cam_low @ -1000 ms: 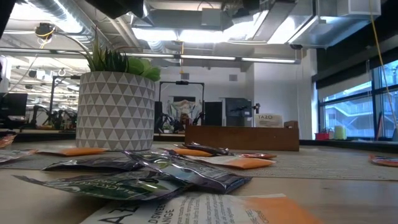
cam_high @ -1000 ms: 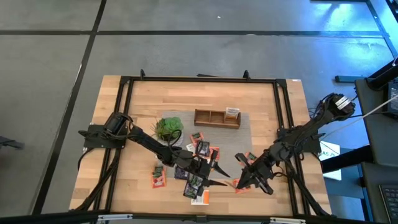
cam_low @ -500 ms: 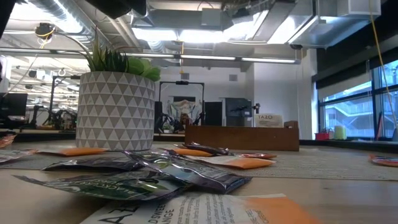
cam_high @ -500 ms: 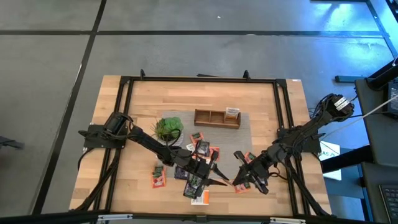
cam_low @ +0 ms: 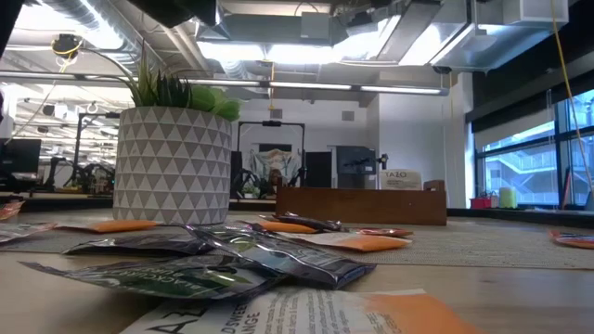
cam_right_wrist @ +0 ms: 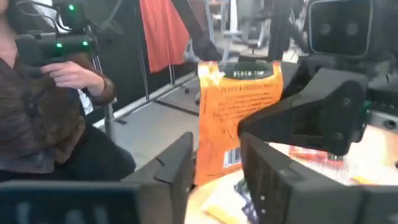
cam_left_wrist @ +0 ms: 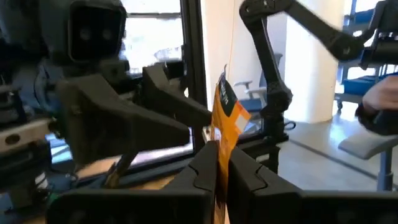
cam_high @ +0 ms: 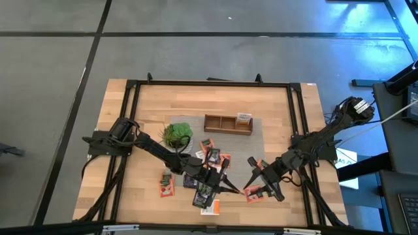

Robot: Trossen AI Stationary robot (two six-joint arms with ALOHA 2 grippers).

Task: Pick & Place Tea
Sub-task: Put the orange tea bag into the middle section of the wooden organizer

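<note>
Since a moment ago the left gripper [cam_left_wrist: 216,163] has clenched on an orange sachet [cam_left_wrist: 225,115] that the right gripper [cam_right_wrist: 214,163] had held; the right one now stands parted around it, a handover just to the right of the sachet pile [cam_high: 208,164]. Beyond the pile, the wooden box [cam_high: 228,123] holds only one sachet, so by my judgement most sorting remains.

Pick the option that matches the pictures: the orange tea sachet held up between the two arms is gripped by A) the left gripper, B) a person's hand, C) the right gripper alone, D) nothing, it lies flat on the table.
A: in the left wrist view the left gripper has its fingers closed on the edge of the upright orange tea sachet, while the right gripper stands open around it.
</note>
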